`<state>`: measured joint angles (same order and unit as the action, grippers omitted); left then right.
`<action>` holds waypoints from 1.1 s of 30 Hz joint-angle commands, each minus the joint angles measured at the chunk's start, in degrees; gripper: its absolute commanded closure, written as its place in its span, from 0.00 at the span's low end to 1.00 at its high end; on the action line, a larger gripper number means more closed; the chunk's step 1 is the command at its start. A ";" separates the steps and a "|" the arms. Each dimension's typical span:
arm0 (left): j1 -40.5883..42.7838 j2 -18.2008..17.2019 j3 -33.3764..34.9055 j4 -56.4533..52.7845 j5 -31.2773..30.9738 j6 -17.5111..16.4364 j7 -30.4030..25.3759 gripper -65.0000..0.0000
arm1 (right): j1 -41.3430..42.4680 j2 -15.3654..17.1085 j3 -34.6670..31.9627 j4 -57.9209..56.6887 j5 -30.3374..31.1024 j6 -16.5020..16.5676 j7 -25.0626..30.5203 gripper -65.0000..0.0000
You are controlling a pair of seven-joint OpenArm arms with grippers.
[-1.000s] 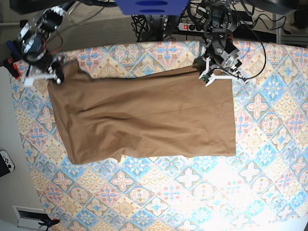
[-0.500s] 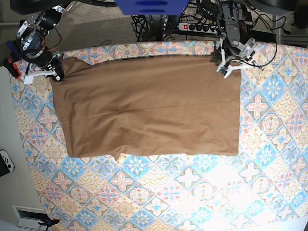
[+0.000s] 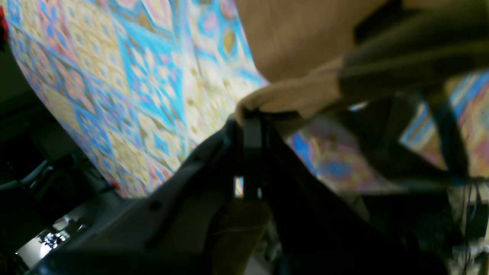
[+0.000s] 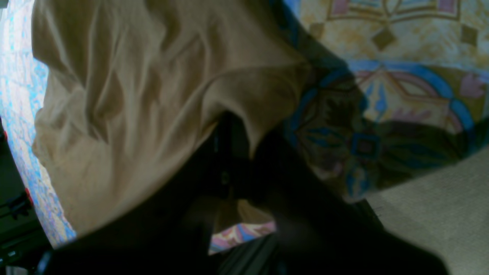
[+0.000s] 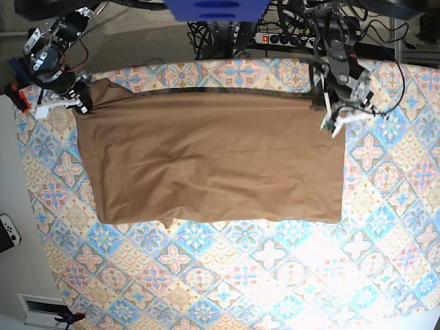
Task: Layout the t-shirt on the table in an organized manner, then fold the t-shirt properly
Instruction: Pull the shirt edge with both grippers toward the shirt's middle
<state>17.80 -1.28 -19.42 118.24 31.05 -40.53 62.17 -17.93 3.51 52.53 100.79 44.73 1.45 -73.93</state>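
The tan-brown t-shirt (image 5: 206,158) lies spread as a wide rectangle on the patterned table (image 5: 275,275). In the base view my left gripper (image 5: 328,118) is at the shirt's far right corner and my right gripper (image 5: 81,104) at its far left corner. The left wrist view shows my left gripper (image 3: 250,118) shut on a rolled edge of the t-shirt (image 3: 298,38). The right wrist view shows my right gripper (image 4: 229,130) shut, with the t-shirt (image 4: 114,95) bunched and draped over its dark fingers. A small flap sticks out at the shirt's near edge.
The table's far edge runs just behind both grippers. Beyond it lie a power strip (image 5: 275,38) and tangled cables. A blue part (image 5: 213,8) hangs at the top centre. A white controller (image 5: 8,230) sits off the table at the left.
My left gripper has pulled the shirt's far right corner outward to the right, then slightly nearer. The cloth now lies wider and flatter. My right gripper has shifted only slightly.
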 commanded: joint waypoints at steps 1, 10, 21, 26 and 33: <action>-0.79 -0.35 -0.14 1.28 1.35 0.53 1.52 1.00 | 0.22 0.84 0.26 1.23 0.68 0.17 1.10 1.00; -4.13 0.62 -0.40 1.11 1.35 0.53 2.22 1.00 | 0.83 0.84 -5.98 0.70 0.32 0.00 1.18 1.00; -10.11 0.97 -0.58 -1.88 1.70 0.53 2.31 1.00 | 7.96 1.20 -11.26 0.61 -6.36 0.00 1.10 1.00; -13.54 0.97 -0.32 -7.60 5.92 0.53 2.31 1.00 | 8.04 1.20 -11.61 0.44 -9.61 0.00 1.18 1.00; -15.91 0.88 -0.40 -7.77 6.36 0.53 2.22 1.00 | 13.58 1.28 -11.70 -4.31 -9.70 0.26 1.36 1.00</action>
<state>2.46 0.05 -19.79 109.54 36.29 -40.34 64.49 -5.78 3.86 40.86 95.24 33.54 1.30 -74.17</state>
